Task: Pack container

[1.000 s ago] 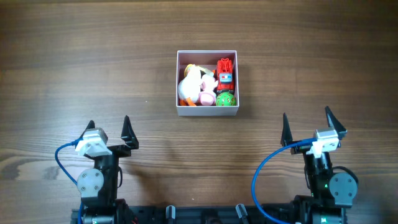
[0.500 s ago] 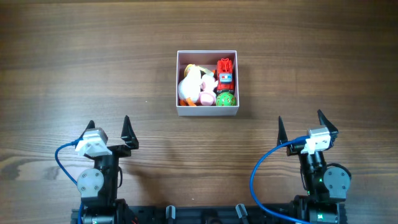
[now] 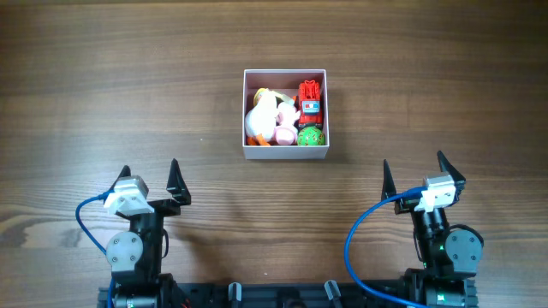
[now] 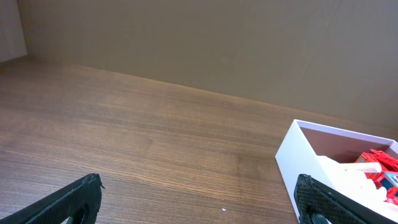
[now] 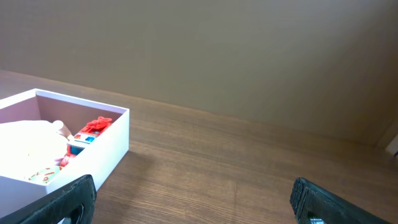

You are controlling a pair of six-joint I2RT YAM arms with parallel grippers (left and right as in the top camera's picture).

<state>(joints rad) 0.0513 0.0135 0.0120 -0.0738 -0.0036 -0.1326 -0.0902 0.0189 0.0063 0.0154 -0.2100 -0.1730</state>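
A small white box (image 3: 285,155) sits on a brown wooden counter (image 3: 128,68), far from the arms and about midway between them. Inside lie a white toy (image 3: 263,111), a red toy (image 3: 310,92), a pink toy (image 3: 284,133) and a green ball (image 3: 310,136). The left gripper (image 3: 150,167) and right gripper (image 3: 413,160) sit near the front edge, well apart from the box, both spread wide and holding nothing.

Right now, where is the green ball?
In the overhead view, the green ball sits in the near right corner of the container, beside a pink toy and just in front of the red toy.
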